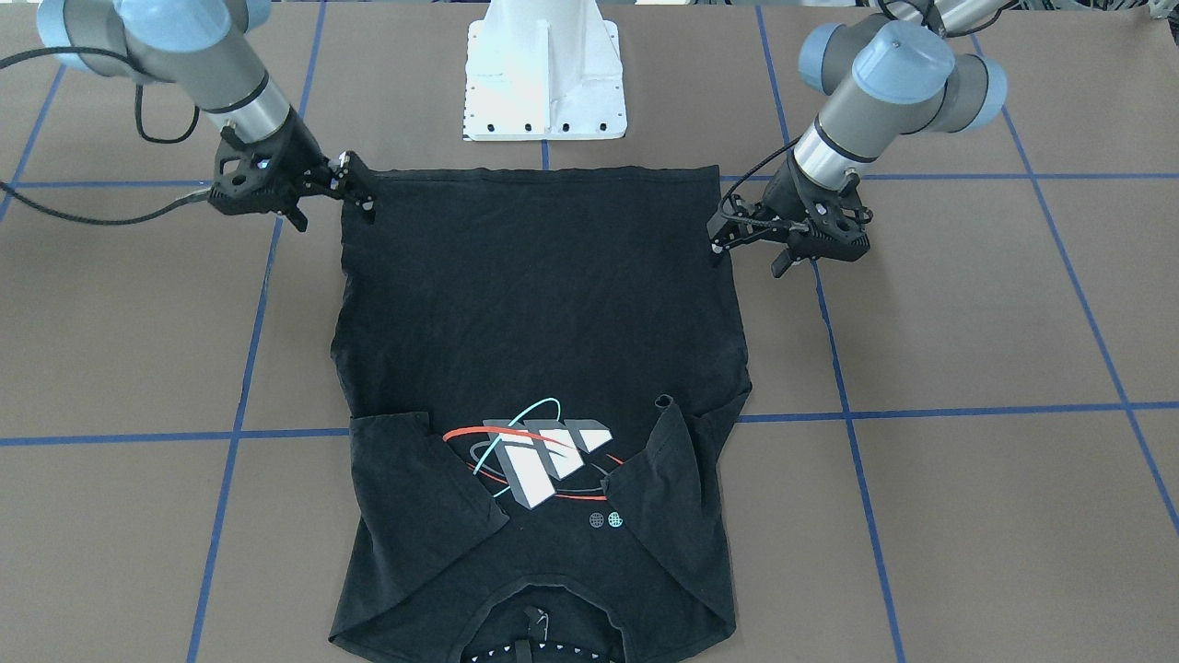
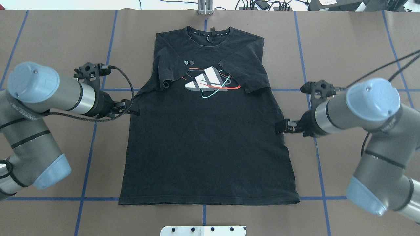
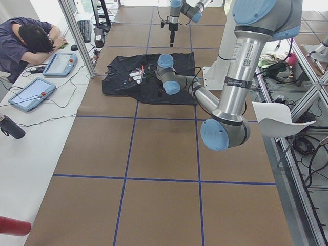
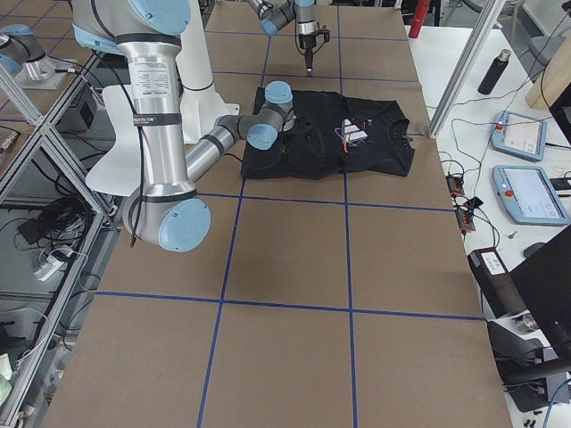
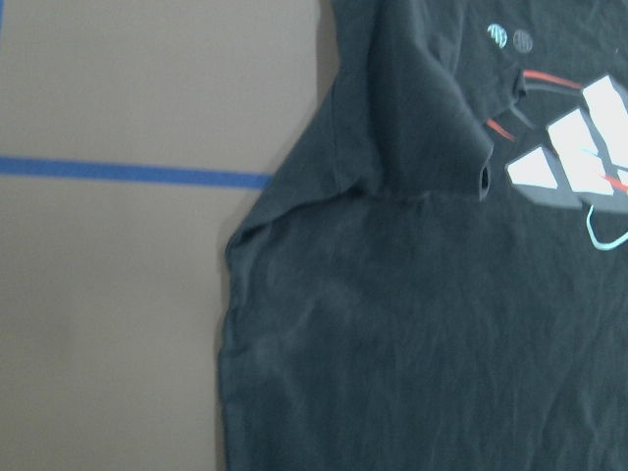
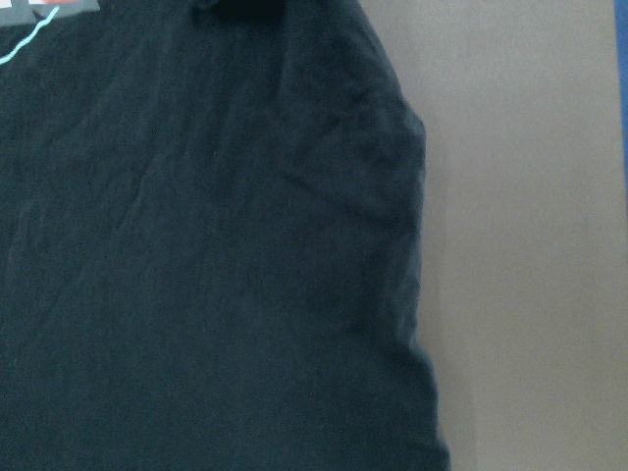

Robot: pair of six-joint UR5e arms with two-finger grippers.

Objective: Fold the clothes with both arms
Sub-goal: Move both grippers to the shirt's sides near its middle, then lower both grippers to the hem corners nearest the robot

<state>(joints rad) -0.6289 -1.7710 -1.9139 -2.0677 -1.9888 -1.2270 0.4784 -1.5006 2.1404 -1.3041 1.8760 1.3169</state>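
The black T-shirt (image 1: 543,304) lies flat on the table, logo (image 1: 539,460) face up and collar away from me. Both sleeves are folded in over the chest. It also shows in the overhead view (image 2: 206,147) and in both wrist views (image 5: 412,343) (image 6: 196,275). My left gripper (image 1: 720,230) (image 2: 131,109) hovers at the shirt's left side edge, fingers spread and empty. My right gripper (image 1: 357,189) (image 2: 281,126) hovers at the right side edge, also open and empty. No fingers show in the wrist views.
The white pedestal base (image 1: 543,83) stands just behind the shirt's hem. Blue tape lines (image 2: 95,137) grid the brown table. An operator (image 3: 25,41) sits at a side desk with tablets (image 3: 31,92) beyond the collar end.
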